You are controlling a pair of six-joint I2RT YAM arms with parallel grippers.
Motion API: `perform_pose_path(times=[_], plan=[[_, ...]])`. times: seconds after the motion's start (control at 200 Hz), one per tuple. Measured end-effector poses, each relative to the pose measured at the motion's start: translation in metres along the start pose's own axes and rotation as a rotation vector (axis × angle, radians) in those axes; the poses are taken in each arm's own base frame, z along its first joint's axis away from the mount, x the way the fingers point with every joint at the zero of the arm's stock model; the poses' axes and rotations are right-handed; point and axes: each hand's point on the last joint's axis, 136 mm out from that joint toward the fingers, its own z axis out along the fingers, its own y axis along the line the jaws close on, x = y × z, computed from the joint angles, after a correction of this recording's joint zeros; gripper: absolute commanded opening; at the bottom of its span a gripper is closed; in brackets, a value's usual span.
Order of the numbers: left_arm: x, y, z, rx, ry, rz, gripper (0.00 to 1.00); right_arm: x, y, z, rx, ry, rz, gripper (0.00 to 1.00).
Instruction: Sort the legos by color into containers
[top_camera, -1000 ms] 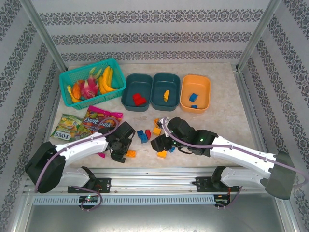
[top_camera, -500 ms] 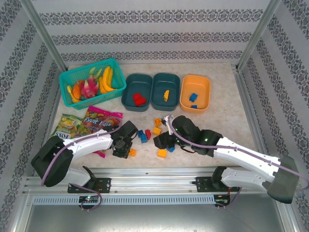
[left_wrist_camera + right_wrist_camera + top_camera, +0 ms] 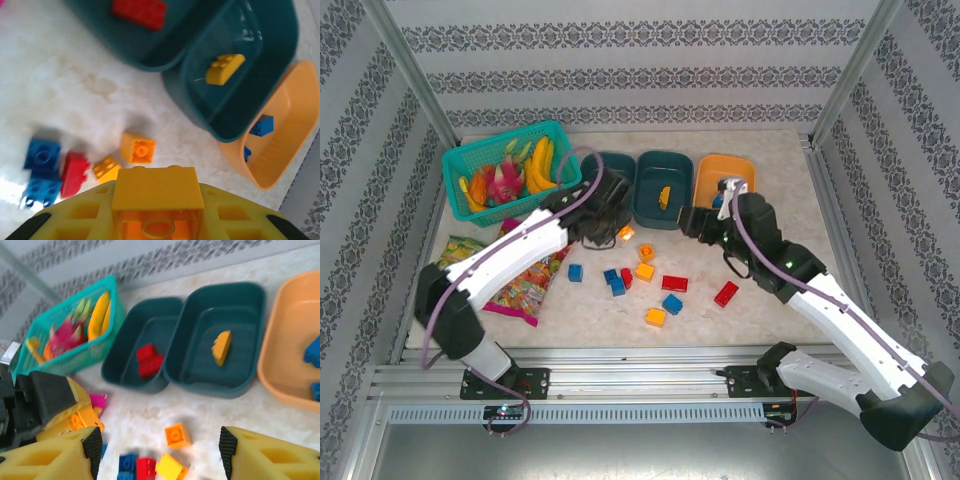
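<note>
Left gripper (image 3: pixel 158 220) is clamped on an orange lego (image 3: pixel 158 187), looks mid-carry, next up is dropping it in the upper-right teal container (image 3: pixel 220 110).

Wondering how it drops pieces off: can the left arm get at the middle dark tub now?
Probably yes. The left gripper, holding an orange brick, sits just short of the middle tub, which is open on top; the right gripper is off to the side, by the orange tub.
</note>
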Motion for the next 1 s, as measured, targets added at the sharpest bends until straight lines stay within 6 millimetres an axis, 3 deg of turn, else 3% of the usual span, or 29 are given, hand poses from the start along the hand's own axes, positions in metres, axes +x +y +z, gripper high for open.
perform_pose_path(times=[0.1, 0.22, 0.405, 0.54, 0.724, 0.864, 0.999], plan=[[-0.012, -0.035, 0.026, 0.012, 0.001, 0.137, 0.32, -0.018, -0.014, 0.008, 0.048, -0.028, 0.049, 0.65], [-0.021, -0.071, 0.063, 0.021, -0.004, 0.297, 0.32, -0.025, -0.025, 0.019, 0.084, -0.025, 0.080, 0.65], [-0.027, -0.101, 0.118, 0.019, -0.012, 0.480, 0.33, -0.025, -0.030, 0.024, 0.092, -0.010, 0.114, 0.65], [-0.028, -0.100, 0.151, -0.011, -0.004, 0.555, 0.34, -0.023, -0.030, 0.019, 0.081, -0.014, 0.136, 0.65], [-0.025, -0.077, 0.180, -0.088, 0.035, 0.614, 0.40, -0.011, -0.035, 0.013, 0.082, -0.005, 0.160, 0.65], [-0.021, -0.064, 0.190, -0.122, 0.068, 0.639, 0.52, -0.004, -0.037, 0.015, 0.082, 0.017, 0.171, 0.65], [-0.018, -0.067, 0.186, -0.110, 0.086, 0.645, 0.61, -0.001, -0.037, 0.015, 0.077, 0.025, 0.171, 0.65]])
